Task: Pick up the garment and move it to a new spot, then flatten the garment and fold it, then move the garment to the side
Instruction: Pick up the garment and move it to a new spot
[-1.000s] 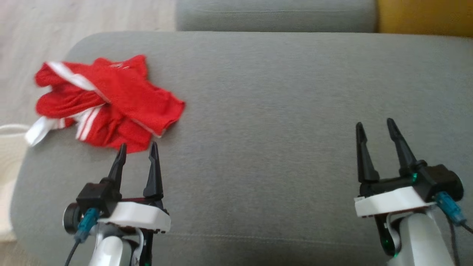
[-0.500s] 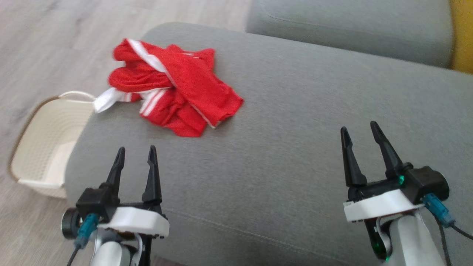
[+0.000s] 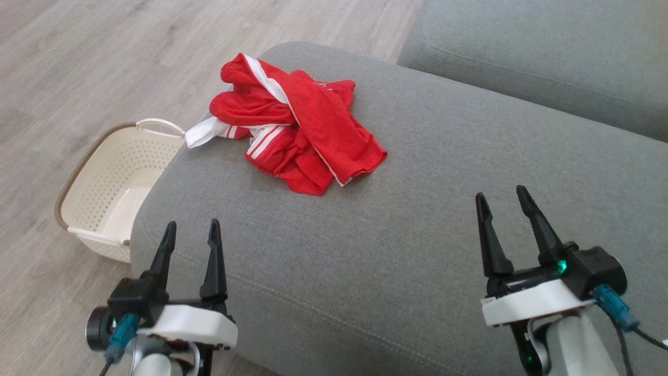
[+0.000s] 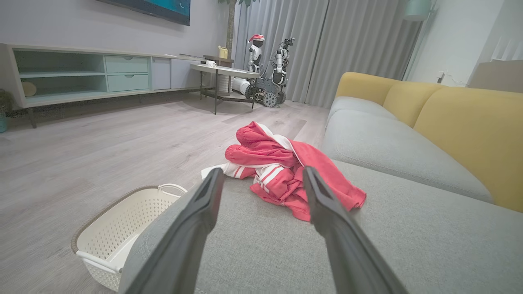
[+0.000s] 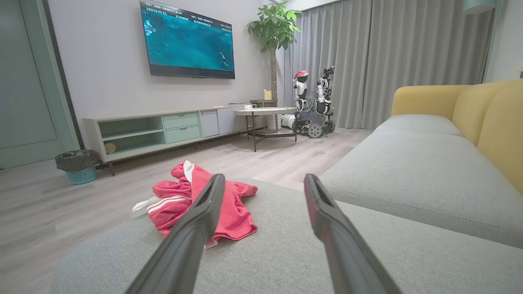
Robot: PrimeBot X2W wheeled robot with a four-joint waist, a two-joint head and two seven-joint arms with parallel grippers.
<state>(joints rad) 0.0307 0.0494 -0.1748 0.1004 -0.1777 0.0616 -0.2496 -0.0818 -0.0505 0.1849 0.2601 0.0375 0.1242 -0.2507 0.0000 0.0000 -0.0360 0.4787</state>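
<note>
Garment (image 3: 297,133): red with white stripes, crumpled in a heap, upper centre of the head view, on the grey cushion (image 3: 417,235).
My left gripper (image 3: 192,223): lower left, fingers spread wide, holding nothing, apart from the garment.
My right gripper (image 3: 500,192): lower right, fingers spread wide, empty.
Basket (image 3: 112,172): cream, on the floor, left of the cushion.

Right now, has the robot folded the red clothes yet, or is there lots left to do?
Nothing looks done yet. The red garment lies crumpled near the edge of the seat, on the side where the basket stands. In hand: nothing. The left gripper and right gripper are open, empty and apart from it. Left: pick it up, move it, flatten, fold, set it aside.
</note>
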